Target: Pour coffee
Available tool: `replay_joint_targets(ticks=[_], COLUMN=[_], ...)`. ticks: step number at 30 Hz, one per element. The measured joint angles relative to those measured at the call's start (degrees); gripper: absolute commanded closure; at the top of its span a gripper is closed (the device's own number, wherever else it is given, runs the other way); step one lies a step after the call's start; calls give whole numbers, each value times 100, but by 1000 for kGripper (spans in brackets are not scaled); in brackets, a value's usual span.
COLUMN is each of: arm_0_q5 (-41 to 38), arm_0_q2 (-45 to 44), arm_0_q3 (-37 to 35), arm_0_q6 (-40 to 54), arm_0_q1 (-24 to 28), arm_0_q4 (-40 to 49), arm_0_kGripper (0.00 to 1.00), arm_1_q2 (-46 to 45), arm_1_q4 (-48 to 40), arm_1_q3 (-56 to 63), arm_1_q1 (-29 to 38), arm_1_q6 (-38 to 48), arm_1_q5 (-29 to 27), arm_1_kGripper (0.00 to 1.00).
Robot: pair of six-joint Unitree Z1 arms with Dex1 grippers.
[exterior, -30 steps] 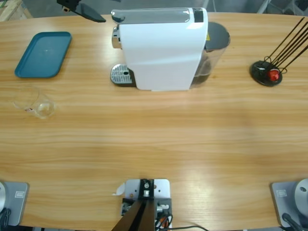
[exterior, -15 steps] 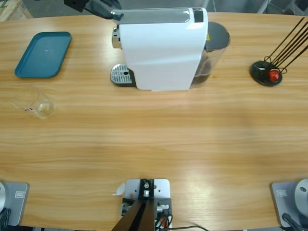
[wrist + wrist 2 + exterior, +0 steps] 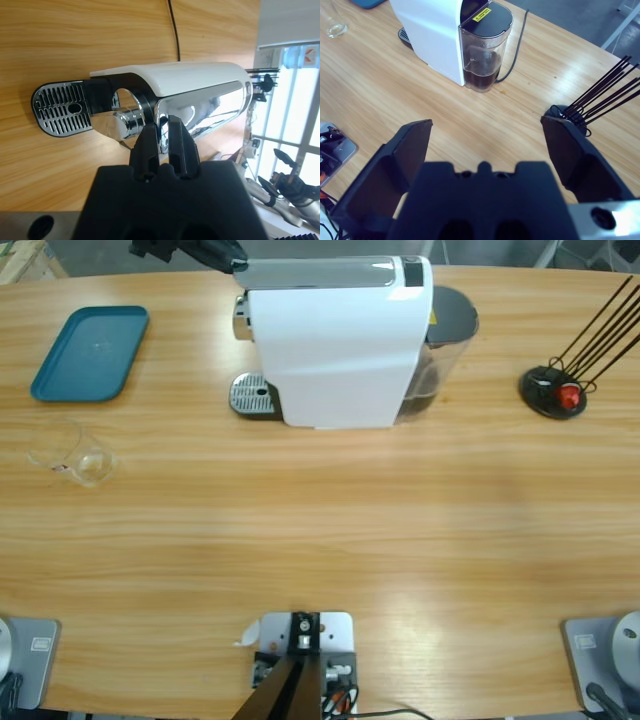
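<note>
High view: white coffee machine sits upper middle of the table, its drip tray at its left. Blue tray upper left, empty clear glass below it. Black stick holder with a red capsule far right. Left pincer at the top edge, by the machine's silver lever.

Left wrist view: left pincer clenched, tips at the chrome lever; drip tray at left.

Right wrist view: right pincer released, wide apart above the table. Coffee not seen in the glass; dark liquid sits in the machine's rear tank.
</note>
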Motion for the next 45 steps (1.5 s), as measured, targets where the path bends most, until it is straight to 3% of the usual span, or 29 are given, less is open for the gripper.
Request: replay_joint_targets(ticks=[8,9,10,12,13,17,20,23,24,26,29,35,42,45], arm_0_q5=[-152,-176,-186,-198,-254,-491,-433,572,1024,1982,2691,3002,3168,3179], arm_0_q2=[-44,-84,-115,-165,-190,-323,-456,-765,-893,-1193,-1689,-3238,-4431,-4539], arm_0_q3=[-480,-581,-659,-751,-793,-1035,-1038,-921,-760,-186,928,2686,3339,3419], arm_0_q6=[-1,-1,-1,-1,-1,162,1070,2213,2670,3747,4701,4815,4728,4618], arm_0_q1=[-7,-52,-102,-149,-152,-186,-357,-798,-980,-1419,-1884,-1977,-1986,-1986], arm_0_q4=[-9,-20,-25,-33,-42,-144,-324,-314,-292,-257,-199,-165,558,620], arm_0_kGripper=[1000,901,600,93,17,9,0,0,2,4,7,9,9,13], arm_1_q2=[0,0,0,0,0,0,18,305,408,496,556,1967,3335,3790], arm_1_q4=[0,0,0,0,0,0,102,870,1021,1017,642,-533,-2481,-3415], arm_1_q3=[0,0,0,0,0,0,-50,-586,-694,-718,-492,-135,1030,1514], arm_1_q1=[0,0,0,0,0,0,0,2,4,8,8,-204,-1379,-1515], arm_1_q6=[-35,-35,-35,-36,-37,-41,27,408,531,695,782,1572,2379,2430], arm_1_q5=[1,1,1,2,6,8,8,-179,-394,-981,-1407,-1553,-1428,-1428], arm_1_kGripper=[0,0,0,0,0,0,0,50,108,124,200,211,248,362])
